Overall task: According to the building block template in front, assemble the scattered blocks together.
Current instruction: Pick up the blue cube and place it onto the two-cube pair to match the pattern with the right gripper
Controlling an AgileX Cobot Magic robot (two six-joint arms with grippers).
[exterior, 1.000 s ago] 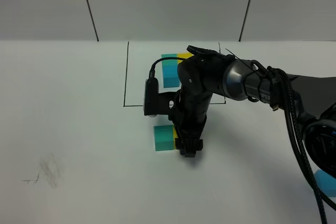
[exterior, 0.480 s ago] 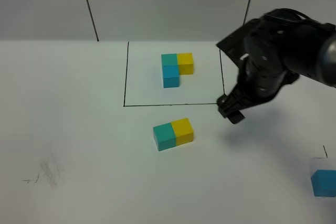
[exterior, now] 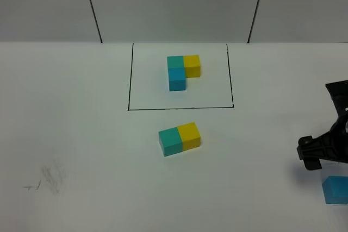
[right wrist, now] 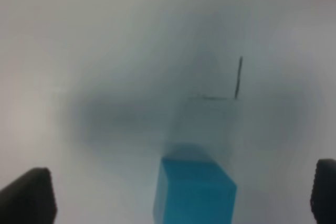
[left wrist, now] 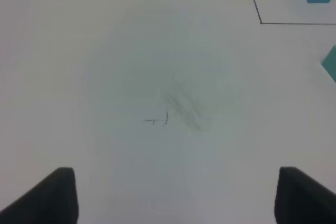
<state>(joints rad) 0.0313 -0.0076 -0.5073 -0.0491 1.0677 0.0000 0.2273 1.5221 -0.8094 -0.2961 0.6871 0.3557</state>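
Note:
The building block template (exterior: 182, 71) is an L of teal, yellow and sky-blue cubes inside a thin black rectangle at the back. In front of it, the scattered teal cube (exterior: 169, 140) and yellow cube (exterior: 189, 136) lie side by side, touching. The scattered sky-blue cube (exterior: 335, 190) lies alone at the front right edge. My right gripper (exterior: 315, 156) hovers just behind it, open and empty. The right wrist view shows this cube (right wrist: 197, 192) between the spread fingers, a little ahead. My left gripper (left wrist: 176, 198) is open and empty over bare table.
A faint grey smudge (exterior: 49, 177) marks the white table at the front left; it also shows in the left wrist view (left wrist: 181, 108). The rectangle's corner (left wrist: 261, 23) and an edge of the teal cube (left wrist: 331, 64) appear there too.
My right arm has left the yellow cube beside the teal one and swung from the middle to the front right, stopping over the sky-blue cube.

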